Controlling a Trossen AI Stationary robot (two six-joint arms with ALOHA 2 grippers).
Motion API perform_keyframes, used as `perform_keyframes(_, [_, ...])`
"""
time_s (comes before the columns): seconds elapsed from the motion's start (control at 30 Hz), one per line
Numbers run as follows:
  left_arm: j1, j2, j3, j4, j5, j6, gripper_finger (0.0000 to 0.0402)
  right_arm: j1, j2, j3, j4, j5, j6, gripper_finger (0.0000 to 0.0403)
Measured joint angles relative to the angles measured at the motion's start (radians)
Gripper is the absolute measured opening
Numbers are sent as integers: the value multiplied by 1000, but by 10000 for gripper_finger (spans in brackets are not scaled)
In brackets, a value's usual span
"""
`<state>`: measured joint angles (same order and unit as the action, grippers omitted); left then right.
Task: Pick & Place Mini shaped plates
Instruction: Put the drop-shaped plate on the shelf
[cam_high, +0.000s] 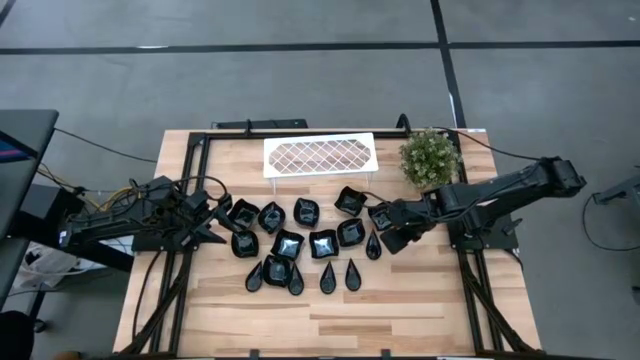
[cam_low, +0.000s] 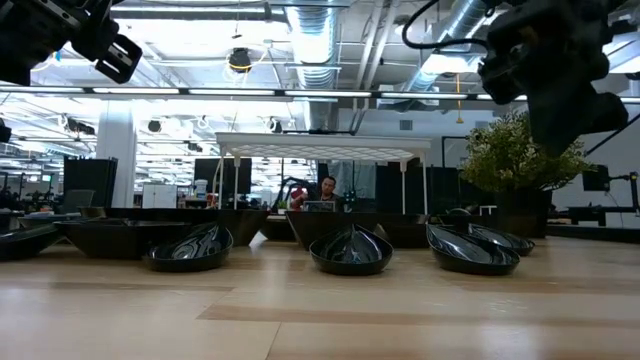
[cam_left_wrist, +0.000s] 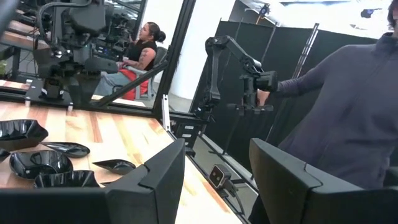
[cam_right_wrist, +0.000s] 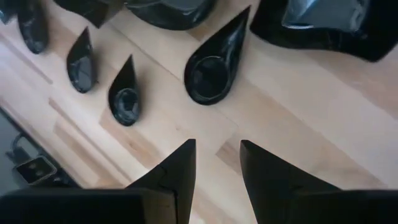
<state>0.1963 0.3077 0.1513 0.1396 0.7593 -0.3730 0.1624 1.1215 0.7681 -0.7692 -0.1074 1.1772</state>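
Several glossy black mini shaped plates (cam_high: 300, 245) lie in a cluster on the wooden table's middle; some are squarish with wavy rims, and teardrop ones lie along the near side. My right gripper (cam_right_wrist: 217, 155) hangs open, slanting down over bare wood at the cluster's right end (cam_high: 388, 240). A teardrop plate (cam_right_wrist: 214, 65) lies flat just ahead of its fingertips, apart from them. My left gripper (cam_left_wrist: 214, 165) is open and level, with nothing between its fingers. It waits at the cluster's left end (cam_high: 218, 218), with plates (cam_left_wrist: 37, 165) beside it.
A white lattice tray (cam_high: 320, 155) stands at the far side, with a green plant (cam_high: 430, 158) to its right. Bare wood (cam_high: 320, 320) stretches along the near edge. Black frame rails (cam_high: 185, 200) border the table. A person (cam_left_wrist: 348, 112) stands beyond the table.
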Motion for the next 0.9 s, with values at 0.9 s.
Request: perform_keyframes(0.9, [0, 0, 0, 3, 15, -1, 182, 25, 13, 0, -10, 56, 133, 147])
